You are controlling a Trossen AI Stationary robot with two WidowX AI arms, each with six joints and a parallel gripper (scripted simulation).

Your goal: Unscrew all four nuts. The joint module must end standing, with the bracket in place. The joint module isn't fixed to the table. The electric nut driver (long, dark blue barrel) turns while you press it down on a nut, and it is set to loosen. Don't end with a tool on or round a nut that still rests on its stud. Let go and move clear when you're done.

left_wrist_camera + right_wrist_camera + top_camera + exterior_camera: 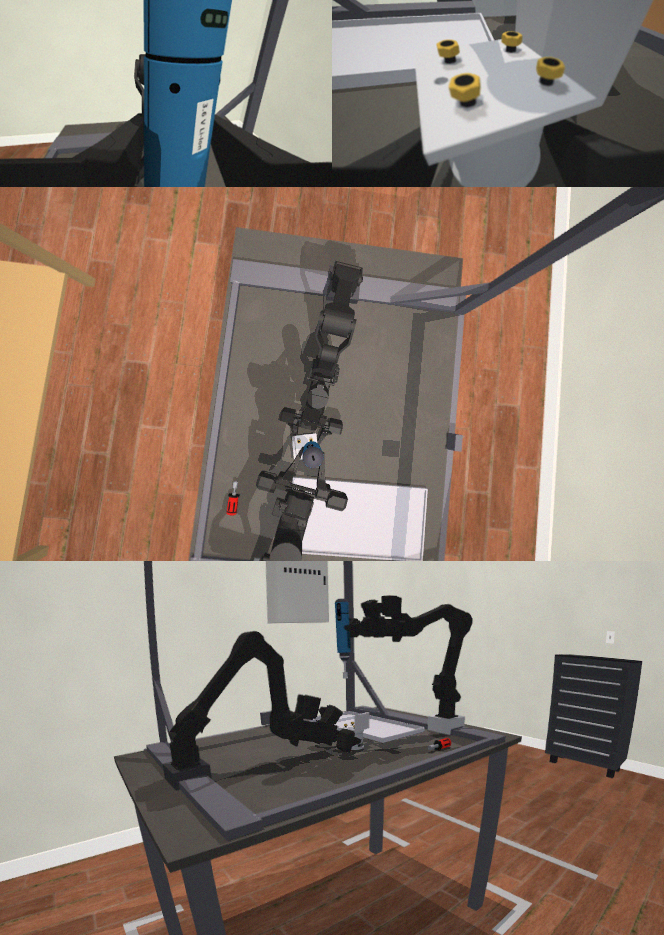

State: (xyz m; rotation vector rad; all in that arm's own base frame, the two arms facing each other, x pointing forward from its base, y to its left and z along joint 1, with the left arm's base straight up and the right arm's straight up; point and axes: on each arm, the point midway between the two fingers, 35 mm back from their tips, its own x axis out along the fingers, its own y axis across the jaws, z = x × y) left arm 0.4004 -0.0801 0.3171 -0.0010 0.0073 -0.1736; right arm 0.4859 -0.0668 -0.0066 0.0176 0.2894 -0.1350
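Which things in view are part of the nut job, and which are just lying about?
Part of the job:
- blue nut driver, in the left gripper
- four yellow nuts
- joint module
- white bracket

Apparently just lying about:
- red-handled tool
- white tray, with no named role
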